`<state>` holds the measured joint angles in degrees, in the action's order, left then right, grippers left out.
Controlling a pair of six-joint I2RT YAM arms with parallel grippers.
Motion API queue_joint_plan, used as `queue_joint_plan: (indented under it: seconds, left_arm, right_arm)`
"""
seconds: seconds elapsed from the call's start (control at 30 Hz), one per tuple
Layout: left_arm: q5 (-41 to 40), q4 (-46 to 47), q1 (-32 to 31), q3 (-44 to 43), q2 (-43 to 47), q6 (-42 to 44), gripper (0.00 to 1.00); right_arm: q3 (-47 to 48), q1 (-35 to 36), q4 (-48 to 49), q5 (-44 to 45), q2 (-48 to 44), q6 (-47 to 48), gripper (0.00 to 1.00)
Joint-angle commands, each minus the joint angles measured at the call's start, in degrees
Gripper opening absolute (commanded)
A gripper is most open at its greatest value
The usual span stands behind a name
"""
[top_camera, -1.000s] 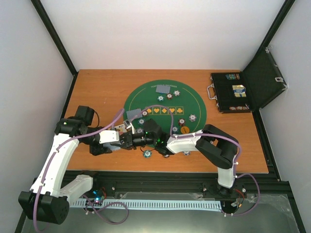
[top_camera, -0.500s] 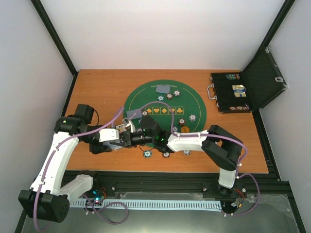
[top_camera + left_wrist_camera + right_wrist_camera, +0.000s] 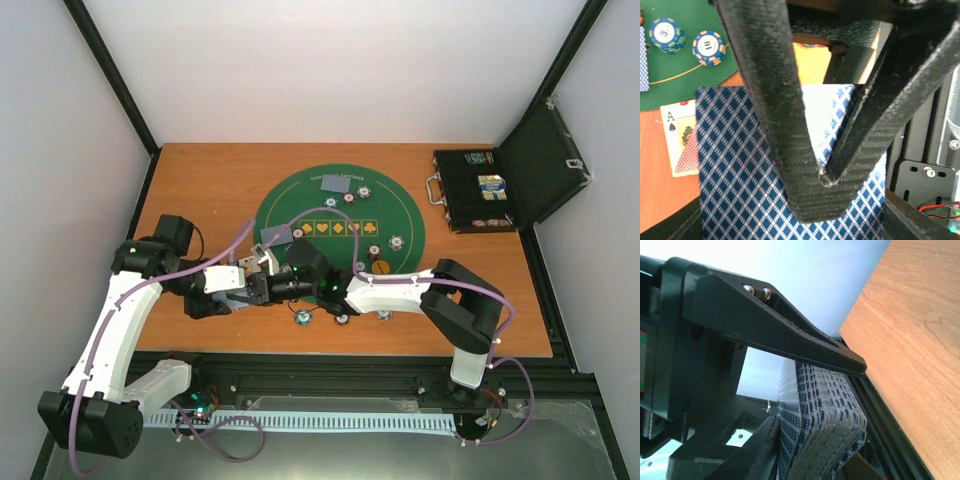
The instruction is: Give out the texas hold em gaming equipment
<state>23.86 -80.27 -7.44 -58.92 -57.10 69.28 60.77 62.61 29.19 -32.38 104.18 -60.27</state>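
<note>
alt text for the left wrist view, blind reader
A black finger of the right gripper forms a V over blue diamond-backed playing cards. Behind, an ace of spades lies face up on the table, and two poker chips sit on the green mat.

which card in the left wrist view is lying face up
The ace of spades by the green mat's edge. It shows its printed face; the deck in front of it and the card on the mat show only blue diamond-patterned backs.
</note>
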Motion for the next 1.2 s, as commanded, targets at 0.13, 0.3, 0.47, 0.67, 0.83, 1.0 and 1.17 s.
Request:
queue_joint_plan:
  seconds: [0.13,0.3,0.47,0.67,0.83,1.0,1.17]
  left_arm:
    - [9.0,-7.5,-0.5,-4.9,0.4,1.1,0.07]
    - [8.1,-7.5,-0.5,-4.7,0.3,1.4,0.04]
    - [6.9,-6.7,-0.5,-3.3,0.6,1.7,0.03]
    - [5.9,-5.9,-0.5,-2.2,0.8,2.1,0.02]
    - [5.0,-5.5,-0.5,-1.7,0.8,2.1,0.02]
    - [3.9,-4.5,-0.5,-0.6,1.5,2.2,0.03]
    - [3.2,-4.3,-0.5,-0.1,1.4,2.2,0.03]
  right_arm:
    - [-7.6,-1.7,-6.4,2.5,3.1,-0.6,0.31]
    - [-6.2,-1.7,-6.9,1.4,2.1,-0.8,0.33]
    - [-6.4,-1.7,-7.0,0.3,0.7,-0.9,0.42]
    - [-5.7,-1.6,-7.4,-0.4,-0.3,-1.2,0.52]
    - [-2.1,-0.6,-8.1,-1.0,1.0,-1.6,0.57]
    - [-0.1,-0.1,-9.2,-0.7,1.7,-1.7,0.59]
    - [-1.6,-0.6,-8.4,-0.8,1.5,-2.3,0.59]
